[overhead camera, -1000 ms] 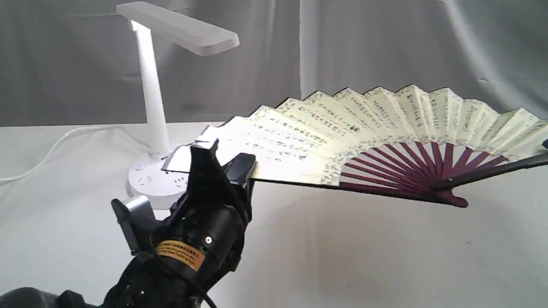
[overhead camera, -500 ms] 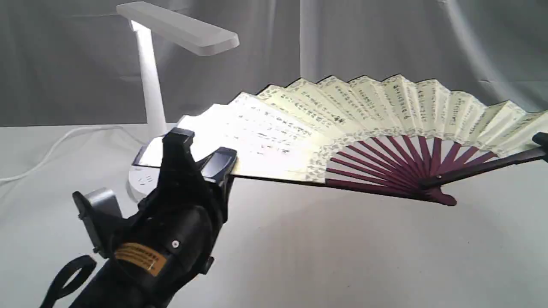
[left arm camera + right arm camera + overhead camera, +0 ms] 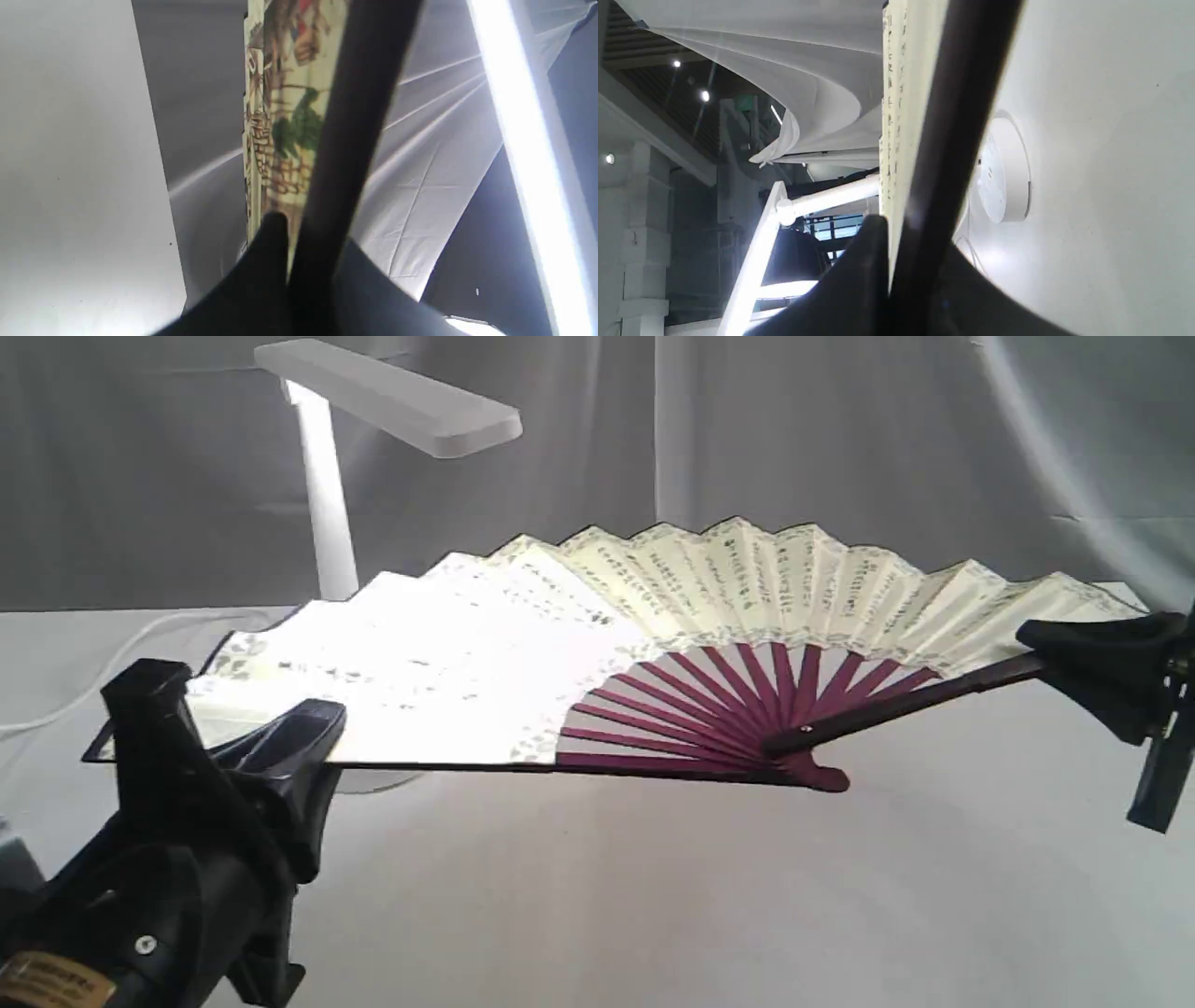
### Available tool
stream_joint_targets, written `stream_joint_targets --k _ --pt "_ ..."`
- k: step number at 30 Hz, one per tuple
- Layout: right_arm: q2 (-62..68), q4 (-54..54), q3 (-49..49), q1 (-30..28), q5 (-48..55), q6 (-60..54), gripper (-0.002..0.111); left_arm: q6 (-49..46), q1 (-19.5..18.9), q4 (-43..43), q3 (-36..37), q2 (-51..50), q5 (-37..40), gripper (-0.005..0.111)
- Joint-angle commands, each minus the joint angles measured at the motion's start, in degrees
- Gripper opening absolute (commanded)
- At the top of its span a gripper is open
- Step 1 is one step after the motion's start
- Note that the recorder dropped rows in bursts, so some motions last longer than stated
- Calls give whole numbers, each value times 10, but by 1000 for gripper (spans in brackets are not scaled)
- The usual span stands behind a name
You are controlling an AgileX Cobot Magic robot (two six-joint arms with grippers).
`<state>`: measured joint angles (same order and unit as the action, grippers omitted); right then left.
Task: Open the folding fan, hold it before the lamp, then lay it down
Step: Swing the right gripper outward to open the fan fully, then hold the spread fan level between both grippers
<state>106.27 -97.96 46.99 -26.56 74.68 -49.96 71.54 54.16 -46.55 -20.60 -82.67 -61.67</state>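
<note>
Backdrop: grey draped cloth (image 3: 840, 448), with a white tabletop (image 3: 653, 905) below.
Item 1: lamp (image 3: 327, 504), upper left of frame, upright, head lit; its base is mostly hidden behind the fan.
Item 2: fan (image 3: 672, 607), fully spread, held clear of the tabletop across the middle of the frame. Its left half is washed bright under the lamp head; its pivot sits lower centre-right.
My left hand (image 3: 233, 714), lower left, is clamped narrow on the left guard.
My right hand (image 3: 1041, 658), right edge, is clamped narrow on the right guard.
The fan's underside, in my left wrist view, carries a coloured painting.
</note>
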Motion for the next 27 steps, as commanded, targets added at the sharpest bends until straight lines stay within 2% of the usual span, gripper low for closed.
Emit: stream_joint_targets --k 1,14,18,27 --pt "-14 -20 0 8 -47 -36 0 29 -9 -86 21 46 -83 0" --pt "-89 -20 2 54 -47 -36 0 -44 -9 -157 71 171 -83 0" --pt "-94 -20 2 68 -47 -36 0 -101 -9 -165 71 207 -83 0" --pt "-94 -20 2 107 -47 -35 0 -153 -9 -204 71 261 -83 0"
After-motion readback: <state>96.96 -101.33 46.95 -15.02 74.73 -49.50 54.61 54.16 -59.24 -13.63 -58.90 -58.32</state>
